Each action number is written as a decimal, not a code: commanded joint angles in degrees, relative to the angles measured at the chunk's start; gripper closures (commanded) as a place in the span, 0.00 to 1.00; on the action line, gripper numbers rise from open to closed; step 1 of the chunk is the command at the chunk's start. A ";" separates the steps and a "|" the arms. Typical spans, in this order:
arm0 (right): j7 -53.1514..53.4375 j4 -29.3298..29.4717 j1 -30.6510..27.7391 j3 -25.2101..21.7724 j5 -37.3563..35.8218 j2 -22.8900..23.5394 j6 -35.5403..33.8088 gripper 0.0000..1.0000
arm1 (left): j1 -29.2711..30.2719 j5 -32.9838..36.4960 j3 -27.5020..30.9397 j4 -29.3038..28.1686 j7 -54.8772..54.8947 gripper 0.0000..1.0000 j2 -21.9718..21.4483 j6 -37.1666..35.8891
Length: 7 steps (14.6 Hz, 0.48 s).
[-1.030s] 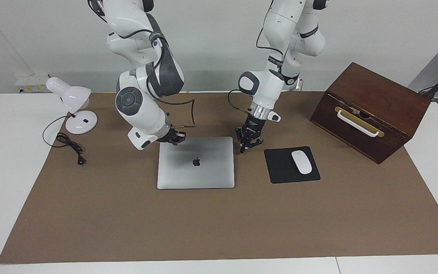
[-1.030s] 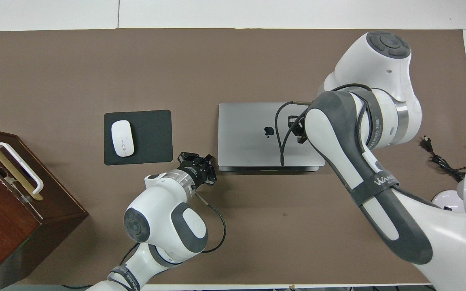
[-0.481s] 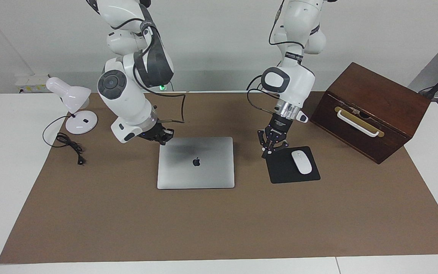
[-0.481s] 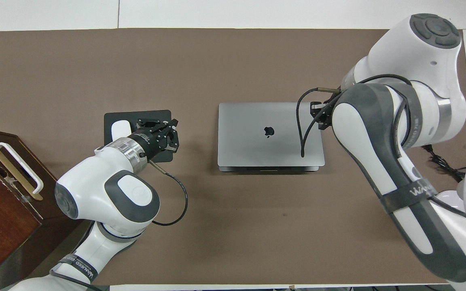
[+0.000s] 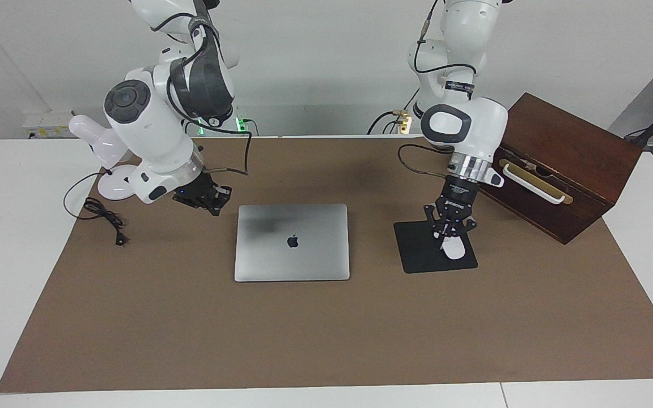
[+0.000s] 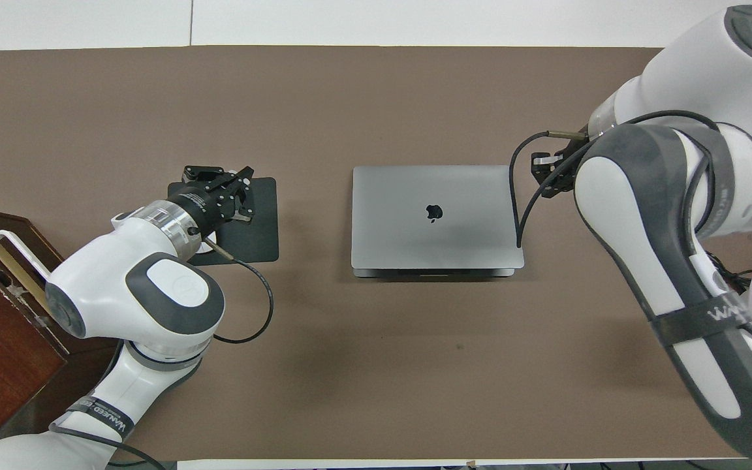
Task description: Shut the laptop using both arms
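From across the table the laptop (image 5: 292, 242) lies shut flat mid-mat; the left gripper (image 5: 450, 232) hangs spread, holding nothing, over the mousepad (image 5: 417, 249) and mouse (image 5: 453, 249); the right gripper (image 5: 204, 196) hangs beside the laptop, its fingers unreadable; I'd lift both straight clear, leaving the mouse untouched; from above, the laptop's edge nearest the robots (image 6: 438, 272) shows lid meeting base, while the left gripper (image 6: 222, 189) hides the mouse.

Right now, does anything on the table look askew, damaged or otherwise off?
Nothing stands out. The laptop lies shut, flat and square on the mat. The left gripper hangs over the mouse on the mousepad; the right gripper is off the laptop, toward the lamp. Wooden box looks intact.
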 commanded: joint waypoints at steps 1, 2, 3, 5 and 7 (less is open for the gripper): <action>-3.16 0.38 -1.04 0.66 -3.37 -1.73 -0.78 0.67 | 4.20 5.55 -0.51 4.12 1.14 1.00 2.58 -1.18; -3.69 0.47 -1.82 0.75 -3.82 -2.43 -0.60 0.57 | 5.43 8.45 -0.51 5.17 1.14 1.00 2.93 -1.36; -4.66 0.55 -2.35 0.75 -4.52 -2.70 -0.43 0.45 | 6.31 11.52 -0.51 6.05 1.23 1.00 3.63 -1.36; -7.37 2.04 -4.45 1.18 -6.19 -3.49 -0.78 0.29 | 7.54 16.54 -0.42 7.64 1.31 1.00 4.51 -1.36; -9.84 2.75 -6.48 1.27 -6.28 -4.19 -0.95 0.16 | 9.56 19.71 -0.42 9.13 1.40 1.00 5.30 -2.14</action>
